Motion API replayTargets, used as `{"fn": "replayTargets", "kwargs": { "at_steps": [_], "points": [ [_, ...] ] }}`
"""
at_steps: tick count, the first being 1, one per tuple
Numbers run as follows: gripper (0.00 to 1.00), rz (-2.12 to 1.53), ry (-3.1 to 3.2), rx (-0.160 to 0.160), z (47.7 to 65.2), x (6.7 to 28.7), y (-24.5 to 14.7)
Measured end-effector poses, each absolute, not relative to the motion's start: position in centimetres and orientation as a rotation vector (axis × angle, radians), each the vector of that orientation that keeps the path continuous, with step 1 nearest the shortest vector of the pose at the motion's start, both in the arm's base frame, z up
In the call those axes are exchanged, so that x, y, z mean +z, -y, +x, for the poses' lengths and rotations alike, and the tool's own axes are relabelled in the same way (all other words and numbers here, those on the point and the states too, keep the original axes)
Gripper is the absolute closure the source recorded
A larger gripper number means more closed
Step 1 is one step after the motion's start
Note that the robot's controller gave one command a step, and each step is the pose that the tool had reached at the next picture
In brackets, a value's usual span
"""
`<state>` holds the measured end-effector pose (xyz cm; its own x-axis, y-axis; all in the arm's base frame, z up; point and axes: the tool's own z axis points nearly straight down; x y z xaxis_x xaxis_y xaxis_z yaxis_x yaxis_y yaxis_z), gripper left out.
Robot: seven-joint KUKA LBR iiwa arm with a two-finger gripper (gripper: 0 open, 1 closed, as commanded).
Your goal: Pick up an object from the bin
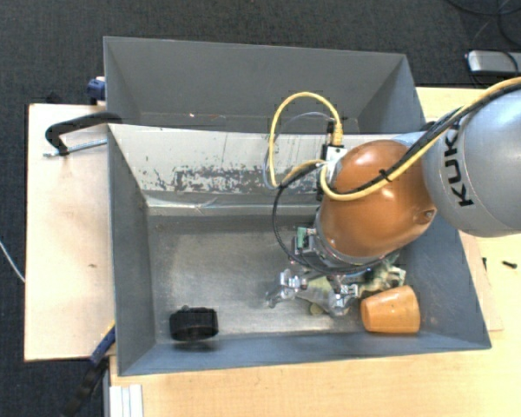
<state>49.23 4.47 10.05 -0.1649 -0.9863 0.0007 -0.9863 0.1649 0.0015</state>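
An orange tapered cup [391, 310] lies on its side at the front right of the grey bin [130, 259], with a small pale scrap [389, 276] behind it. The arm reaches down from the right, its gripper [306, 297] low over the floor just left of the cup, fingers [279, 288] spread apart and holding nothing. A black lump [194, 323] sits well apart at front left.

knob [194, 323] front-left in bin [128, 259], cup [391, 310] front-right, well apart

"KU" on grey arm [491, 159]
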Motion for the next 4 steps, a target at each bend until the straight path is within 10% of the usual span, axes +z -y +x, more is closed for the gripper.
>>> {"fn": "replayTargets", "kwargs": {
  "at_steps": [3,4],
  "points": [
    [0.00,2.255,2.187,-0.003,50.4,7.1,-4.5],
    [1.00,2.255,2.189,0.000,50.4,7.2,-4.5]
  ]
}}
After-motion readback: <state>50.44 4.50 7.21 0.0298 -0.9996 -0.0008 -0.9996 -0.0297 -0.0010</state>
